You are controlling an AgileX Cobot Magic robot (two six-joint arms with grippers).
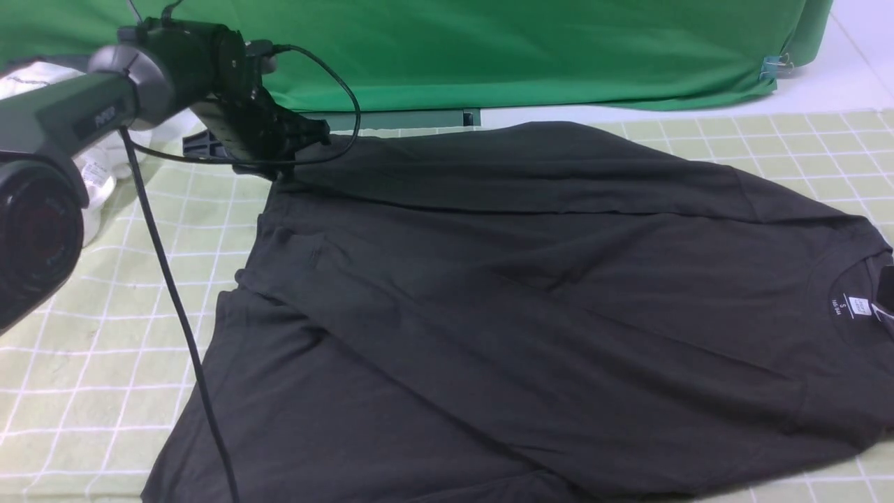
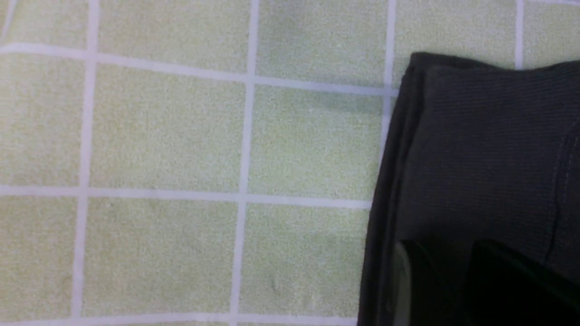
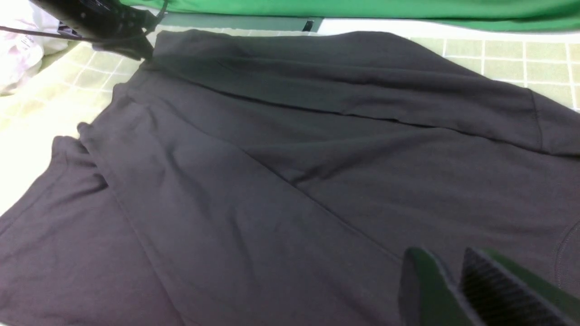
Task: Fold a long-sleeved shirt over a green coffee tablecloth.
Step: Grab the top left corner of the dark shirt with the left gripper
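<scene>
The black long-sleeved shirt (image 1: 531, 300) lies flat on the pale green checked tablecloth (image 1: 91, 363). Its collar and white neck label (image 1: 855, 306) are at the right, and both sleeves are folded across the body. My left gripper (image 1: 283, 166) is down at the shirt's far-left corner. In the left wrist view its dark fingers (image 2: 507, 280) sit over the ribbed cloth edge (image 2: 480, 149), too dark to judge. My right gripper (image 3: 442, 256) hovers over the shirt near the collar, fingers slightly apart with nothing between them.
A white garment (image 1: 98, 175) is bunched at the back left beside the left arm. The plain bright green backdrop (image 1: 524, 49) hangs along the far edge. The left arm's black cable (image 1: 174, 293) trails down over the cloth and the shirt's hem.
</scene>
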